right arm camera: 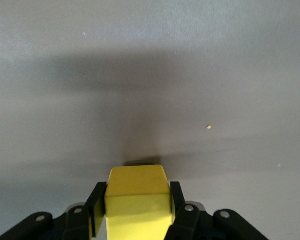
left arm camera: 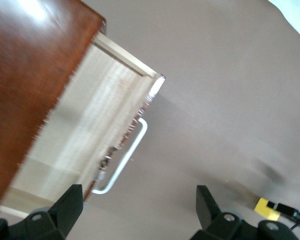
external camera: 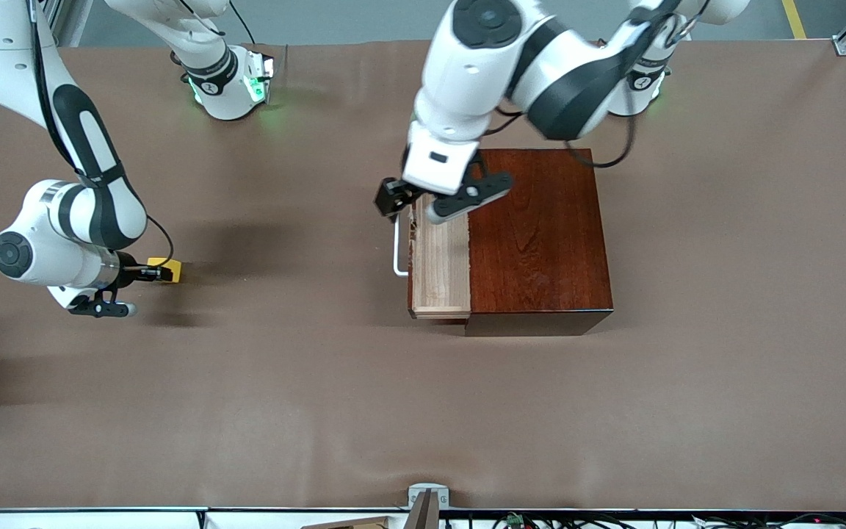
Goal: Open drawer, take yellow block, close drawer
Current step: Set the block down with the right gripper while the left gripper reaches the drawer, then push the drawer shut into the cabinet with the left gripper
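the yellow block (external camera: pixel 168 269) sat clamped between the two fingers of my right gripper (external camera: pixel 164 273), low over the brown table (external camera: pixel 320 411) toward the right arm's end, at about nine o'clock from the wooden box (external camera: pixel 540 235) and well apart from it. in the right wrist view the yellow block (right arm camera: pixel 138 201) filled the gap between my black fingers (right arm camera: pixel 96 206), one pad pressed on each side face, its top face showing above them; whether it touched the cloth or hung just above it, i could not tell.

the drawer (external camera: pixel 440 268) stood pulled partway out of the dark reddish-brown box, on the side facing the right arm's end. its pale wood floor lay bare in the front view, and the white handle (external camera: pixel 398 250) stuck out from its face toward nine o'clock. in the left wrist view the drawer (left arm camera: pixel 85 135) showed the same light tray with the handle (left arm camera: pixel 122 162) along its outer face, and the yellow block (left arm camera: pixel 268 209) showed small and distant with my other gripper on it.

my left gripper (external camera: pixel 410 204) hung over the drawer's front edge at the end of the handle farther from the front camera, at the box's ten o'clock corner. its fingers (left arm camera: pixel 65 212) were spread wide, nothing between them, and they touched neither handle nor wood as far as i could see.
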Available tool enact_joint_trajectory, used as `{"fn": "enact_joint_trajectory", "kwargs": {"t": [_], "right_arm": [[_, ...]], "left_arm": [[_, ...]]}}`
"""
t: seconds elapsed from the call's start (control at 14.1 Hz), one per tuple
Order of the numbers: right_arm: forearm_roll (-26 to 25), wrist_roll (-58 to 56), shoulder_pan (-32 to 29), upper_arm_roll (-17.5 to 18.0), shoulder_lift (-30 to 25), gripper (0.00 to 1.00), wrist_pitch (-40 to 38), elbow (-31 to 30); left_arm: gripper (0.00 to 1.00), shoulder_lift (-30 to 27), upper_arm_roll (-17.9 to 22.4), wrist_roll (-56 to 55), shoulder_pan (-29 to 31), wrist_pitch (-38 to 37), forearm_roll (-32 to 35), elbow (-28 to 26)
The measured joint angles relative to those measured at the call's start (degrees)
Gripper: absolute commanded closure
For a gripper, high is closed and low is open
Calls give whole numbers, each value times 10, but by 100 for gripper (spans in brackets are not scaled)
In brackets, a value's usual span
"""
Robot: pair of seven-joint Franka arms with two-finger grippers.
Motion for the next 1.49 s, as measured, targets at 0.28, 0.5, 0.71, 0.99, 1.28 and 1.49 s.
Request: {"fn": "enact_joint_trajectory", "kwargs": {"t": [0.28, 0.5, 0.71, 0.99, 1.28, 1.49], "right_arm": [[0, 31, 11, 1, 0, 0, 2, -6], [0, 35, 17, 2, -3, 0, -8, -4], [0, 35, 20, 2, -31, 0, -80, 22], [0, 36, 34, 4, -91, 0, -203, 92], [0, 36, 59, 5, -121, 0, -355, 202], [0, 38, 71, 5, -143, 0, -405, 264]], "left_arm": [[0, 55, 128, -95, -144, 65, 1, 5], [0, 102, 190, -167, -228, 111, 1, 20], [0, 142, 219, -218, -264, 145, 2, 30], [0, 171, 239, -277, -280, 149, 2, 32], [0, 177, 240, -322, -280, 160, 2, 33], [0, 185, 240, -326, -281, 160, 2, 32]]}}
